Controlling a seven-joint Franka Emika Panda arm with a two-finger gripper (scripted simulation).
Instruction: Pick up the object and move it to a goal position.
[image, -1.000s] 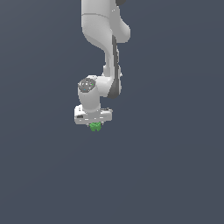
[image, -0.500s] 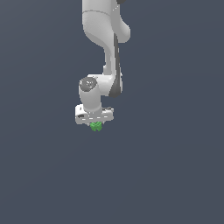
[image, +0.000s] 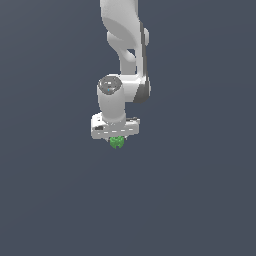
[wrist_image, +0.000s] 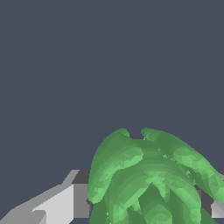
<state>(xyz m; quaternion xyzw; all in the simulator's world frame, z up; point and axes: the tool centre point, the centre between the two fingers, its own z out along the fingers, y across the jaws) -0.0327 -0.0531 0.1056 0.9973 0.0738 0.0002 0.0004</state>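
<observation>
The gripper hangs straight down from the white arm at about the middle of the exterior view, and the green object sits directly beneath its cross-bar, tucked between the fingers. Only the lower half of the object pokes out below the hand. In the wrist view the object fills the space between the two fingers, with a pale finger showing on one side and a sliver of the other on the opposite side. The jaws look held wide apart by the object, so I judge it gripped rather than merely straddled, though the actual contact faces are hidden behind its lobes.

The object is lumpy, made of several rounded lobes fanning outward, with no clear long axis that I can make out.

Around the gripper the scene is plain dark grey in every direction: no edges, walls or other items show to the exterior view's left, right, near or far. No goal marker is visible in either view, so which way the carry must go cannot be told from here. Open room for moving seems ample on all sides.
</observation>
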